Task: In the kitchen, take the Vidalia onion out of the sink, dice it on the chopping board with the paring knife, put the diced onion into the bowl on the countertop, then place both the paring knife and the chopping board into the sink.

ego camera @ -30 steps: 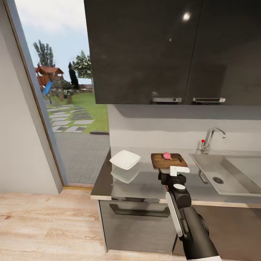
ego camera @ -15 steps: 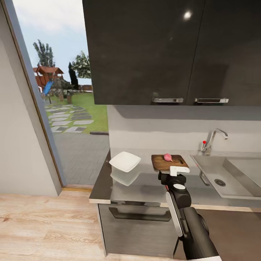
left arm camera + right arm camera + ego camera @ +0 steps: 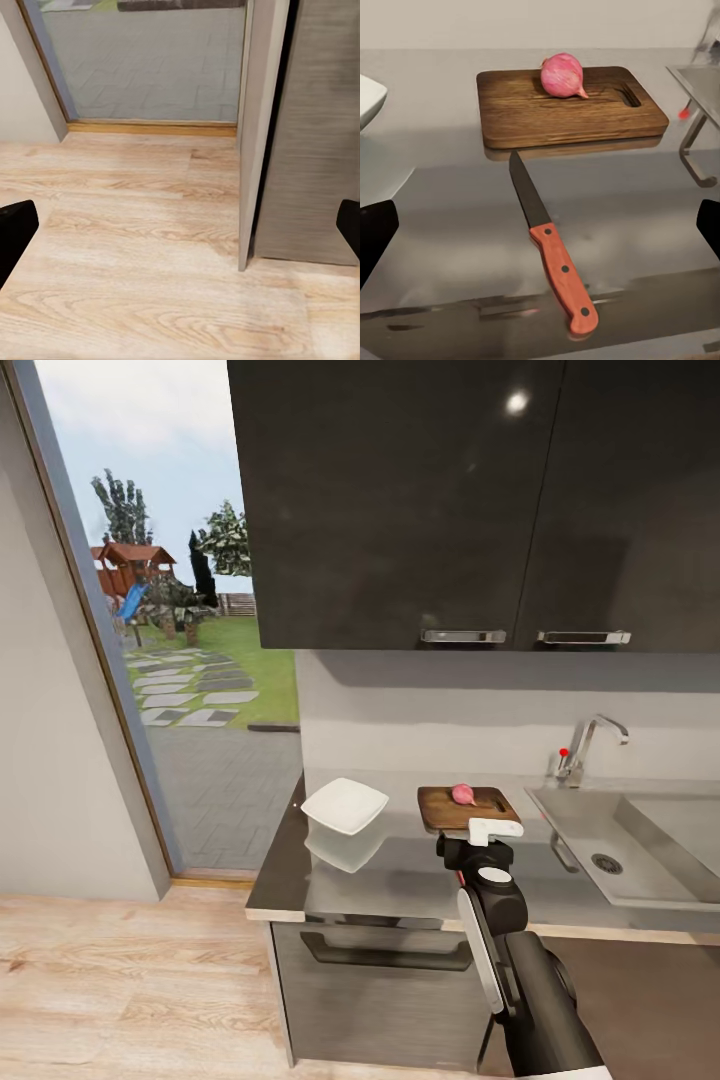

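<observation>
Right wrist view is showing the Vidalia onion [image 3: 562, 76] sitting on the chopping board [image 3: 570, 106], the paring knife [image 3: 550, 240] lying on the countertop [image 3: 450, 217] just before the board, blade toward it. The right gripper [image 3: 540, 225] is hovering above the knife, fingers spread wide apart. The left gripper [image 3: 180, 229] is hanging open over the wooden floor [image 3: 142, 262].

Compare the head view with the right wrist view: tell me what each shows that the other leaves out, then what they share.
Head view alone: the upper cabinets, the tap, the sink's drain, the doorway to the garden and the wooden floor.

Right wrist view alone: the knife, lying on the counter in front of the board, blade tip towards it, with the open right pincer over it.

Shared: the onion on the chopping board, and the white bowl beside it.
</observation>
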